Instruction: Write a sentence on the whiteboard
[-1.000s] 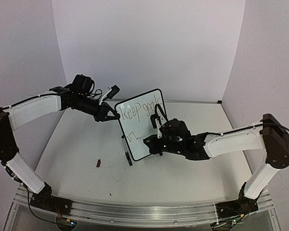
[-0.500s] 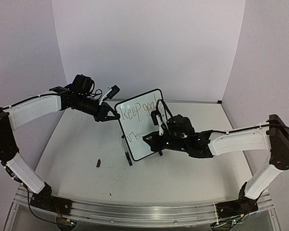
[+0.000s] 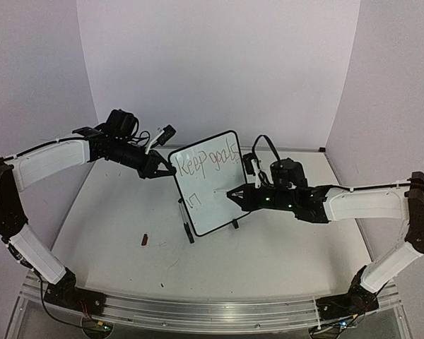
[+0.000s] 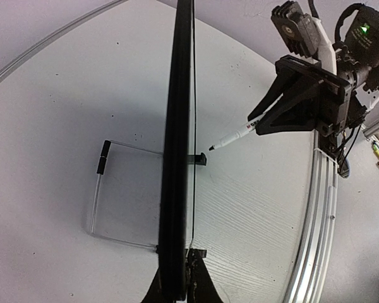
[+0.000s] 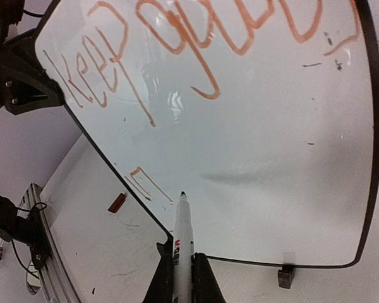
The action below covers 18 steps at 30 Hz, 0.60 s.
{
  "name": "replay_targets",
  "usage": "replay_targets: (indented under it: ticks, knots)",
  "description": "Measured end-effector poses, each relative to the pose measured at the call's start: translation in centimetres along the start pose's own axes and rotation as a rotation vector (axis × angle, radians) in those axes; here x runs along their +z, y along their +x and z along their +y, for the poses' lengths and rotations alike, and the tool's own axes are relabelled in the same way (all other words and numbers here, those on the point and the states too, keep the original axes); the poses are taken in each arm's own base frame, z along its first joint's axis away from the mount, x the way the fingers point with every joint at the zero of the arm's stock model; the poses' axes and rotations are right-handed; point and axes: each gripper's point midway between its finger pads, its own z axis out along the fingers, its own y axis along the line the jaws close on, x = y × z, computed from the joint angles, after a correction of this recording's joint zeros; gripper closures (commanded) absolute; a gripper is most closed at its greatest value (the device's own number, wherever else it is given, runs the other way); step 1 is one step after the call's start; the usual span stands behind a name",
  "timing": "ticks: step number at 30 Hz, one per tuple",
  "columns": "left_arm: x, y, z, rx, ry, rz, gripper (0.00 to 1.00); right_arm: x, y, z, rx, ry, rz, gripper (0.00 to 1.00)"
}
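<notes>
Standing mid-table on its feet [image 3: 190,236], the whiteboard [image 3: 208,191] looks light, stiff and glossy; I judge it would tip or skid under pen pressure. The left gripper [image 3: 159,169] is clamped on its upper left edge, a sound place to brace it. The right gripper [image 3: 234,193] pinches a marker [image 5: 182,243], tip just off the face below the writing [image 3: 210,161].
</notes>
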Motion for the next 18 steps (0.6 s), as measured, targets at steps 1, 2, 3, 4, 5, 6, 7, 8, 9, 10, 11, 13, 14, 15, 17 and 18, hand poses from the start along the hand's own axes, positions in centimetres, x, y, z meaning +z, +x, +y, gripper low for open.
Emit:
replay_targets:
  ticks: [1,2,3,4,5,6,7,8,9,10,11,13,14,15,17,18]
  knots:
    - [0.0,0.0,0.0,0.000,0.000,0.000,1.00,-0.1,0.1,-0.6,0.012,0.003,0.004,1.00]
    - [0.0,0.0,0.0,0.000,0.000,0.000,1.00,-0.1,0.0,-1.0,0.019,0.004,0.005,1.00]
    - [0.0,0.0,0.0,0.000,0.000,0.000,1.00,-0.2,-0.1,-1.2,0.025,0.005,0.003,1.00]
    - [0.0,0.0,0.0,0.000,0.000,0.000,1.00,-0.2,-0.4,-1.4,0.030,0.000,-0.001,1.00]
    - [0.0,0.0,0.0,0.000,0.000,0.000,1.00,-0.2,-0.5,-1.3,0.032,-0.007,-0.006,1.00]
    - [0.0,0.0,0.0,0.000,0.000,0.000,1.00,-0.3,-0.7,-1.2,0.033,-0.016,-0.011,1.00]
    - [0.0,0.0,0.0,0.000,0.000,0.000,1.00,-0.3,-0.8,-1.1,0.036,-0.025,-0.014,1.00]
    - [0.0,0.0,0.0,0.000,0.000,0.000,1.00,-0.3,-1.0,-0.9,0.038,-0.034,-0.019,1.00]
    - [0.0,0.0,0.0,0.000,0.000,0.000,1.00,-0.3,-1.2,-0.7,0.039,-0.044,-0.025,1.00]
    - [0.0,0.0,0.0,0.000,0.000,0.000,1.00,-0.3,-1.3,-0.6,0.041,-0.050,-0.030,1.00]
    - [0.0,0.0,0.0,0.000,0.000,0.000,1.00,-0.3,-1.4,-0.6,0.042,-0.054,-0.034,1.00]
    - [0.0,0.0,0.0,0.000,0.000,0.000,1.00,-0.2,-1.6,-0.5,0.046,-0.062,-0.040,1.00]
    - [0.0,0.0,0.0,0.000,0.000,0.000,1.00,-0.1,-1.6,-0.5,0.047,-0.065,-0.040,1.00]
    - [0.0,0.0,0.0,0.000,0.000,0.000,1.00,0.0,-1.5,-0.5,0.049,-0.066,-0.039,1.00]
    - [0.0,0.0,0.0,0.000,0.000,0.000,1.00,0.4,-1.2,-0.7,0.054,-0.067,-0.031,1.00]
    - [0.0,0.0,0.0,0.000,0.000,0.000,1.00,0.6,-1.1,-0.8,0.056,-0.065,-0.025,1.00]
